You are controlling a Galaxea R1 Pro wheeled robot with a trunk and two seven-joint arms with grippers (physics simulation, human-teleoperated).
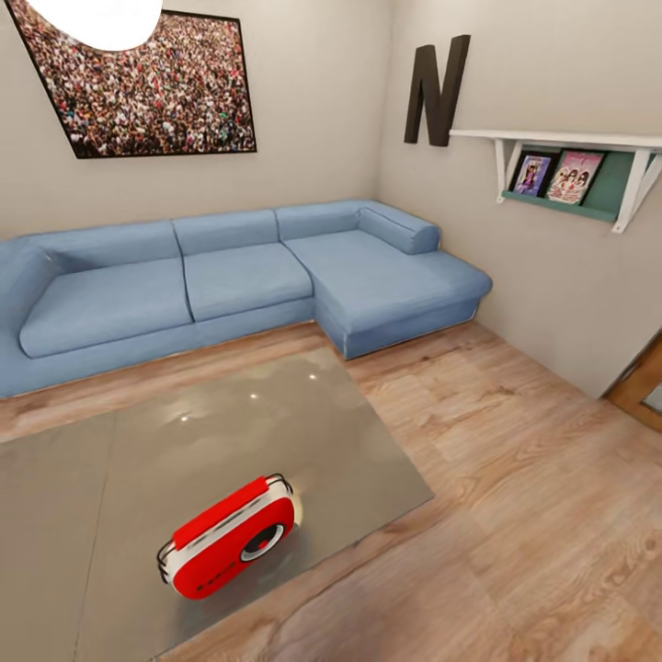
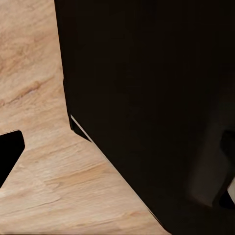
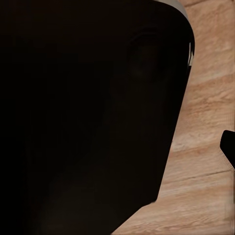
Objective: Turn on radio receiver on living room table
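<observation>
Your left gripper's state cannot be told: in the left wrist view a big black body blocks most of the frame, and one black tip (image 2: 10, 154) pokes in at the edge over the wood plank floor (image 2: 63, 186). It may be a finger, but it is too cropped to say. Your right gripper is just as unclear; the right wrist view is mostly a dark rounded mass, with one small black shape (image 3: 228, 147) cut by the frame edge, again over floor planks. So you cannot judge from either whether the fingers are spread or pressed together.

From the head view, take the table (image 1: 257, 414) as your landmark. The radio receiver (image 1: 230, 538) sits on its glossy grey top near the nearest edge, tilted, with its round white-rimmed dial (image 1: 262, 542) facing you and thin black wire loops sticking out at its two ends. Its green light is too small to make out. Nothing touches it.

Beyond the table's far edge the blue L-shaped sofa (image 1: 230, 276) runs along the wall, cut off at the picture's left. Above the sofa hangs the framed crowd picture (image 1: 147, 83), partly hidden by a white blob (image 1: 101, 18) at the top. To the table's far right, a wall shelf (image 1: 570, 170) holds two small covers whose details are unreadable, beside a dark letter N (image 1: 437, 87).
</observation>
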